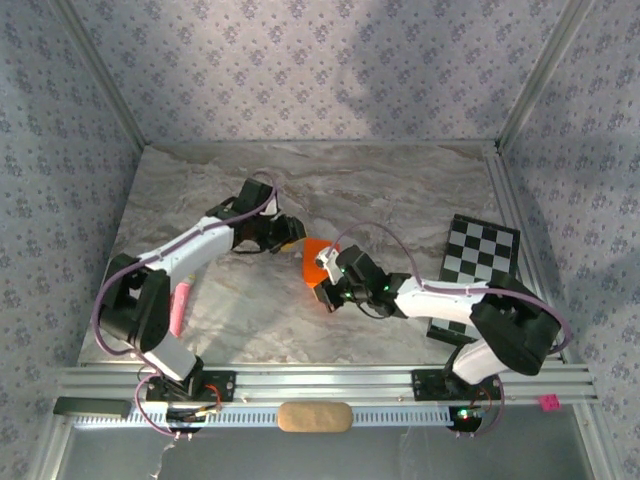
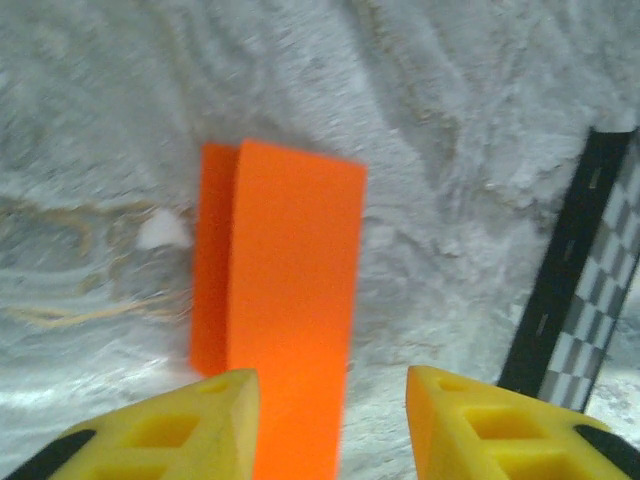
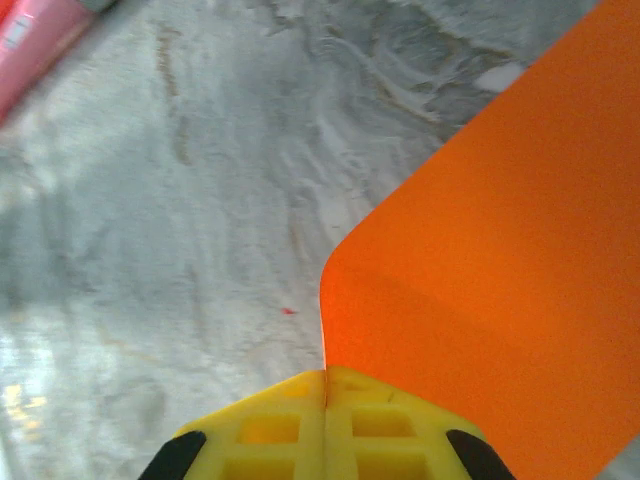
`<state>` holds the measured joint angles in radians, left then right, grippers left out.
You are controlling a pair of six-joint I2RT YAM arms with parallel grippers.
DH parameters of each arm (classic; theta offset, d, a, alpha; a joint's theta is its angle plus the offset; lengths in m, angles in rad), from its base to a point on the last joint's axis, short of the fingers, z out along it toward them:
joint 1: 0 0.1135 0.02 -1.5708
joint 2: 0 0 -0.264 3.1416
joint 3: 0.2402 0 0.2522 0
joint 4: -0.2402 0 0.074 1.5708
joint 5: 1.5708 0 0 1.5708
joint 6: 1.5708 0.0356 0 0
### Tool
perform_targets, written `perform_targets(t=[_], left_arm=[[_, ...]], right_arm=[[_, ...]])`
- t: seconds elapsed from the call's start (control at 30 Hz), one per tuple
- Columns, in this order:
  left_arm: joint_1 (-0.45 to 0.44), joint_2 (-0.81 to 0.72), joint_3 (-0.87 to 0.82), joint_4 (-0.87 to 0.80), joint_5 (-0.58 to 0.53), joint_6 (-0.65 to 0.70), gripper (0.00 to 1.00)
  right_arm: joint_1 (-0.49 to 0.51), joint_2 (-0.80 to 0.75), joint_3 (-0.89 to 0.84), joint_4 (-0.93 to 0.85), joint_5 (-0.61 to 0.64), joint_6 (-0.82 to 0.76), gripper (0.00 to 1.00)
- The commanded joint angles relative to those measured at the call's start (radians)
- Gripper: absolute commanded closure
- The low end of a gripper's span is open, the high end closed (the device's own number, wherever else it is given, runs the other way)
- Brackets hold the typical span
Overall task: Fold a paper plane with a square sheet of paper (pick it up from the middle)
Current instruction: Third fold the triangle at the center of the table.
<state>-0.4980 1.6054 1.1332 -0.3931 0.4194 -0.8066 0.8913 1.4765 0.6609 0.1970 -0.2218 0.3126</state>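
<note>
The square sheet of paper is bright orange and folded into a narrower shape, held up over the middle of the marble table. My right gripper is shut on its near edge. In the right wrist view the yellow fingertips meet with the paper pinched in the seam. My left gripper stands open at the sheet's far left side. In the left wrist view the folded orange strip runs between its spread fingers, close to the left finger and clear of the right one.
A black-and-white checkerboard card lies at the right of the table, and its edge shows in the left wrist view. A pink stick lies by the left arm's base. A beige pad sits on the front rail.
</note>
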Motion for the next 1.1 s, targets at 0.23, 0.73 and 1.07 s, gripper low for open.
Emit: perform_targets(t=[0.23,0.73,1.07], left_arm=[[-0.009,0.229,0.171,-0.076,0.180,0.111,0.73],[-0.063,0.470,0.246,-0.154,0.124,0.182,0.89],[-0.063,0.467,0.189,-0.130,0.098,0.175,0.90]], right_arm=[[-0.050,0.065,0.027,0.002,-0.218,0.124,1.00],[-0.091,0.108,0.010,0.028,-0.278,0.143,1.00],[-0.136,0.143,0.016,0.017,-0.295,0.157,1.00]])
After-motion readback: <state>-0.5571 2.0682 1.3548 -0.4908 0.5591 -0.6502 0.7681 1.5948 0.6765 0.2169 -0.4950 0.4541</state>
